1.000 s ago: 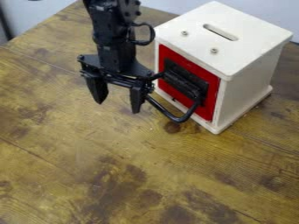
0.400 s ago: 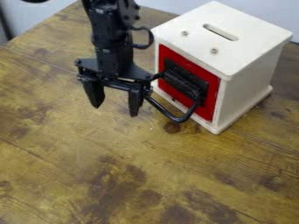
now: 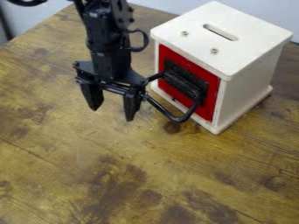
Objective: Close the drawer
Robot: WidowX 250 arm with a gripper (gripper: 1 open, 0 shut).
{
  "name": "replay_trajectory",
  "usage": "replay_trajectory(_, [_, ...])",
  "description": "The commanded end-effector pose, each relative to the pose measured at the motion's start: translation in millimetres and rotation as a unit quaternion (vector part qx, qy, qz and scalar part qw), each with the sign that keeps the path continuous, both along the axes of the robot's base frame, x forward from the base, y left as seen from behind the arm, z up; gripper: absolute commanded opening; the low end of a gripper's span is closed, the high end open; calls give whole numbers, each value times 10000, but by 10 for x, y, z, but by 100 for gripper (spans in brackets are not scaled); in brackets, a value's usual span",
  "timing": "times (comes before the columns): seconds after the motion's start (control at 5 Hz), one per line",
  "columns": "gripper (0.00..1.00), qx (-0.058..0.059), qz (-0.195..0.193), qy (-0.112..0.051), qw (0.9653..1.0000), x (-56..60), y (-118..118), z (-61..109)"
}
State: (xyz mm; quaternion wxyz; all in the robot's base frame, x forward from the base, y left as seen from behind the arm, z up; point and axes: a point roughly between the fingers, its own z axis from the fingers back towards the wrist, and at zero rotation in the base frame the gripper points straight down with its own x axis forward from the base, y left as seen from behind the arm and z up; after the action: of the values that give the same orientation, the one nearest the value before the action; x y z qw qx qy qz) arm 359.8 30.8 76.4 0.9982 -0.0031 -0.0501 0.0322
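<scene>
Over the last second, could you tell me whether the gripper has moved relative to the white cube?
Yes. The gripper has drifted left and slightly toward the camera, away from the white cube, widening the gap to the drawer.

The setting looks like a robot test bench in a lab or workshop. A worn, stained brown wooden plank tabletop point(image 3: 82, 166) fills the view, bearing only a cream-white wooden cube point(image 3: 233, 48) and a black robot arm point(image 3: 105, 35). A grey floor point(image 3: 30, 13) shows behind.
</scene>
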Motion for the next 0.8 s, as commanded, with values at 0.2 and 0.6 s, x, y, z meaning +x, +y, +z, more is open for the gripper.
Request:
replay_trajectory(0.2, [100, 102, -175, -411, 9990, 128, 125, 273])
replay_trajectory(0.6, [100, 104, -189, -399, 9990, 188, 242, 64])
